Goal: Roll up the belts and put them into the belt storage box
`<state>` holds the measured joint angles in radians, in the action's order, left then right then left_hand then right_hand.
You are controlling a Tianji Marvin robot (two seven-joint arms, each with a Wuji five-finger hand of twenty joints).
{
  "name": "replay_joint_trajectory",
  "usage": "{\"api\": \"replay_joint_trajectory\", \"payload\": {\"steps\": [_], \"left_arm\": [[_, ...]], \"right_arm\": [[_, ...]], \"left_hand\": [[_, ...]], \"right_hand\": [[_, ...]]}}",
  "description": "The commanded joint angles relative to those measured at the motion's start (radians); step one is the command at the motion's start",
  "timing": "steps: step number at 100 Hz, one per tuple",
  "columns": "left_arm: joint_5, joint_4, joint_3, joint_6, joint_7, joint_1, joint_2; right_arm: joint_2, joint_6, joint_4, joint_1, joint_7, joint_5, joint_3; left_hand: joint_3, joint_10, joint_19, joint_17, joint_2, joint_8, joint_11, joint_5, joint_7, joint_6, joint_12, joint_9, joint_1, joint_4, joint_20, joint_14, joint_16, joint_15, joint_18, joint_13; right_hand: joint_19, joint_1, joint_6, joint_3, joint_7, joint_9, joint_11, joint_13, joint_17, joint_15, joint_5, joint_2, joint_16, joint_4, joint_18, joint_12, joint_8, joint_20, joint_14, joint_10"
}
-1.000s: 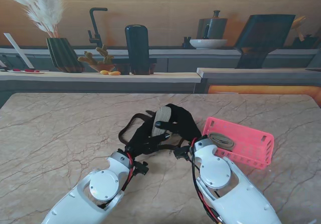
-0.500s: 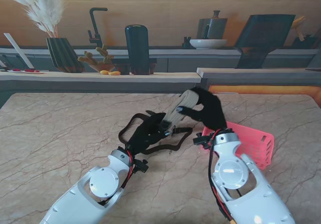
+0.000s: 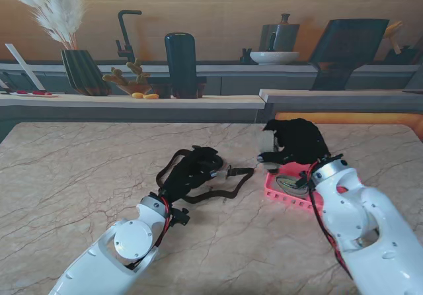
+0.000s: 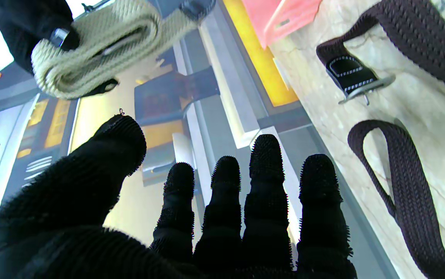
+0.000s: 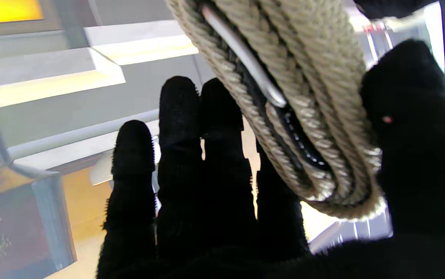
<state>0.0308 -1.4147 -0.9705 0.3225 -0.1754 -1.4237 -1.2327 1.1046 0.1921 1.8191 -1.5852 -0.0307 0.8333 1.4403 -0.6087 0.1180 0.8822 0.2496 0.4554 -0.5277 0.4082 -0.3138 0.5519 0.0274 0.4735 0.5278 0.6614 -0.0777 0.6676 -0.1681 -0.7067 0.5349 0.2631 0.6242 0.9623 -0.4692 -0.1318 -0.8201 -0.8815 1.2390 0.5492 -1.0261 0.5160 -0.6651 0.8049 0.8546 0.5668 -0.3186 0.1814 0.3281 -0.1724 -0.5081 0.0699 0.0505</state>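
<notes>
Beige webbing: the rolled belt, wound in several layers with a metal buckle bar showing in its coils, is pinched between the thumb and the four fingers of the right hand.
Right hand: black-gloved and closed around the beige roll; in the stand's view it is raised over the far end of the belt storage box, with the pale roll showing at its left edge.
Pink plastic: the belt storage box, a slotted basket, lies on the table on the near side of the right hand's fingers; a coiled belt already lies inside it.
Left hand: the black-gloved left hand holds nothing; its thumb stands apart from the four extended fingers, which lie side by side.
Dark webbing: the black belt lies unrolled and looped on the table, partly under the left hand and trailing out to its right.
Buckle end: the metal buckle with its stitched tab rests on the table beyond the left fingertips, pointing away from the pink box.
Marble-patterned surface: the table carries the box and the black belt.
</notes>
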Motion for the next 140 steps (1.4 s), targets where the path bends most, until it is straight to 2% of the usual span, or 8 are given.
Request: {"api": "replay_joint_trajectory", "payload": {"steps": [1, 13, 31, 56, 77, 97, 117, 140], "left_arm": [[0.009, -0.006, -0.011, -0.001, -0.011, -0.009, -0.002], [0.030, -0.009, -0.026, 0.001, -0.028, -0.015, -0.002], [0.044, -0.010, -0.037, -0.004, -0.041, -0.018, -0.002], [0.050, -0.011, -0.036, -0.016, -0.042, -0.015, -0.002], [0.050, -0.011, -0.034, -0.023, -0.043, -0.014, -0.003], [0.050, -0.016, -0.033, -0.033, -0.044, -0.015, -0.003], [0.050, -0.019, -0.031, -0.041, -0.044, -0.014, -0.003], [0.049, -0.022, -0.030, -0.047, -0.045, -0.015, -0.004]], "right_arm": [[-0.019, 0.005, 0.009, 0.017, 0.019, 0.000, 0.016], [-0.042, -0.032, 0.017, 0.029, 0.136, 0.087, 0.029], [-0.056, -0.168, 0.006, 0.054, 0.245, 0.169, 0.013], [-0.062, -0.318, -0.043, 0.079, 0.312, 0.257, -0.014], [-0.069, -0.358, -0.069, 0.071, 0.369, 0.304, -0.023], [-0.068, -0.411, -0.119, 0.070, 0.348, 0.347, -0.050], [-0.063, -0.475, -0.176, 0.076, 0.290, 0.312, -0.071], [-0.060, -0.509, -0.234, 0.075, 0.236, 0.297, -0.089]], "left_hand": [[0.021, -0.005, -0.007, -0.011, -0.027, -0.001, -0.018, -0.010, -0.021, -0.004, -0.005, 0.007, -0.002, 0.026, 0.003, 0.004, 0.006, -0.008, 0.004, -0.011], [0.024, -0.002, -0.008, -0.011, -0.034, -0.002, -0.018, -0.014, -0.021, -0.003, -0.004, 0.009, 0.001, 0.027, 0.003, 0.003, 0.006, -0.008, 0.004, -0.011], [0.034, -0.002, -0.008, -0.012, -0.042, -0.002, -0.018, -0.019, -0.022, -0.004, -0.003, 0.013, 0.006, 0.028, 0.004, 0.001, 0.005, -0.007, 0.005, -0.010], [0.046, -0.001, -0.008, -0.014, -0.048, -0.004, -0.018, -0.025, -0.023, -0.003, -0.002, 0.016, 0.013, 0.029, 0.004, 0.000, 0.005, -0.008, 0.006, -0.012], [0.053, -0.001, -0.009, -0.016, -0.050, -0.005, -0.018, -0.028, -0.024, -0.004, -0.001, 0.020, 0.015, 0.031, 0.004, -0.001, 0.005, -0.008, 0.007, -0.012], [0.056, -0.002, -0.009, -0.016, -0.052, -0.007, -0.018, -0.029, -0.023, -0.005, 0.000, 0.022, 0.017, 0.031, 0.004, 0.001, 0.005, -0.008, 0.006, -0.011], [0.056, -0.003, -0.010, -0.015, -0.052, -0.008, -0.018, -0.031, -0.023, -0.005, 0.000, 0.022, 0.018, 0.032, 0.004, 0.001, 0.005, -0.008, 0.005, -0.011], [0.056, -0.004, -0.010, -0.014, -0.052, -0.009, -0.018, -0.031, -0.023, -0.006, 0.000, 0.023, 0.018, 0.032, 0.004, 0.002, 0.005, -0.008, 0.005, -0.009]], "right_hand": [[0.047, -0.206, -0.191, -0.158, -0.186, 0.055, 0.094, -0.054, 0.015, -0.062, 0.128, -0.181, 0.034, 0.067, -0.023, 0.030, -0.025, -0.016, -0.014, 0.022], [0.096, -0.220, -0.157, -0.158, -0.178, 0.054, 0.103, -0.076, 0.043, -0.144, 0.136, -0.176, 0.078, 0.070, -0.015, 0.044, -0.027, -0.032, 0.016, 0.043], [0.157, -0.246, -0.092, -0.167, -0.168, 0.059, 0.124, -0.097, 0.061, -0.208, 0.158, -0.160, 0.101, 0.074, 0.015, 0.063, -0.018, -0.047, 0.071, 0.092], [0.231, -0.271, -0.031, -0.169, -0.159, 0.056, 0.146, -0.132, 0.088, -0.256, 0.170, -0.159, 0.109, 0.078, 0.052, 0.082, -0.017, -0.058, 0.112, 0.137], [0.259, -0.284, -0.007, -0.156, -0.153, 0.050, 0.157, -0.160, 0.115, -0.272, 0.167, -0.170, 0.109, 0.082, 0.064, 0.093, -0.022, -0.057, 0.119, 0.154], [0.264, -0.288, 0.002, -0.151, -0.149, 0.049, 0.167, -0.169, 0.125, -0.275, 0.170, -0.171, 0.109, 0.088, 0.070, 0.101, -0.025, -0.049, 0.120, 0.158], [0.265, -0.288, 0.000, -0.153, -0.148, 0.050, 0.168, -0.173, 0.128, -0.273, 0.171, -0.170, 0.108, 0.088, 0.073, 0.103, -0.027, -0.044, 0.121, 0.160], [0.267, -0.284, -0.006, -0.154, -0.147, 0.048, 0.168, -0.172, 0.128, -0.271, 0.171, -0.170, 0.107, 0.086, 0.074, 0.103, -0.028, -0.038, 0.118, 0.155]]}}
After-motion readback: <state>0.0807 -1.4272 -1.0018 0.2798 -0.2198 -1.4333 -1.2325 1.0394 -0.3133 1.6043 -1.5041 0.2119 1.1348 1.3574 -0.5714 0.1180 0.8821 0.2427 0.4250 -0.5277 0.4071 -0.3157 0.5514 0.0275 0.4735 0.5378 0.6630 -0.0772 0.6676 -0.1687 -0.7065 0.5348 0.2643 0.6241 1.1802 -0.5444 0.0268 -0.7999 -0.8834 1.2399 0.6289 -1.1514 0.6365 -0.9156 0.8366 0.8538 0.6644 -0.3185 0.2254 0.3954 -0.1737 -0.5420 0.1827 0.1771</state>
